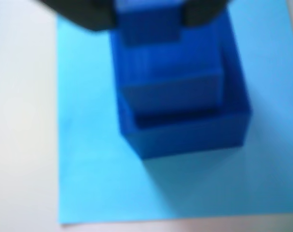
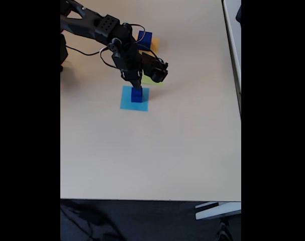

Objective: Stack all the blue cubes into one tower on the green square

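- My claw (image 1: 147,17) is clamped on the small dark-blue cube (image 1: 147,21), directly above nested blue cubes (image 1: 185,116) on the light-blue paper square (image 2: 134,98).
- I judge opening my claw to let the small cube go is best; the lime-green paper square (image 2: 151,80) lies just beyond.

Under your black claw (image 1: 146,21) you see royal-blue cubes (image 1: 180,111) on a light-blue paper square (image 1: 88,159). Beside the claw, lime paper (image 2: 151,80) peeks out; beyond it sits another blue cube (image 2: 145,37) on orange-yellow paper (image 2: 155,42). The table (image 2: 167,150) is pale beige.

Wrist view soft and blurred throughout; fixed view evenly bright, shadows faint.
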Controlling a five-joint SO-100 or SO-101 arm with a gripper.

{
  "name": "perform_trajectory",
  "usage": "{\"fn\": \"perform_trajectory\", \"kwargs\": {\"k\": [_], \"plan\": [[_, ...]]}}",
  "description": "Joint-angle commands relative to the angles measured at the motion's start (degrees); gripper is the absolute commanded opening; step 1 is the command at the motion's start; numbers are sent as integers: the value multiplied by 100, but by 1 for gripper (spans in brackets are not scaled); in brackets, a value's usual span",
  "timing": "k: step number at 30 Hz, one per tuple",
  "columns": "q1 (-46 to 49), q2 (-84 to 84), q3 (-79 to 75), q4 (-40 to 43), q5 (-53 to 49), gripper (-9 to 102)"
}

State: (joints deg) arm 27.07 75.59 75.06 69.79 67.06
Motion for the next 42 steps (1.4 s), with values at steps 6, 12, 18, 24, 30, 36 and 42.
{"fn": "perform_trajectory", "kwargs": {"k": [6,12,18,24,30,36,42], "plan": [[-44,501,53,-176,44,0],[-44,501,167,-290,35,1],[-35,501,176,-299,26,2],[-44,510,193,-299,44,3],[-44,510,202,-299,44,4],[-44,510,220,-316,44,6],[-53,510,229,-334,35,8]]}}
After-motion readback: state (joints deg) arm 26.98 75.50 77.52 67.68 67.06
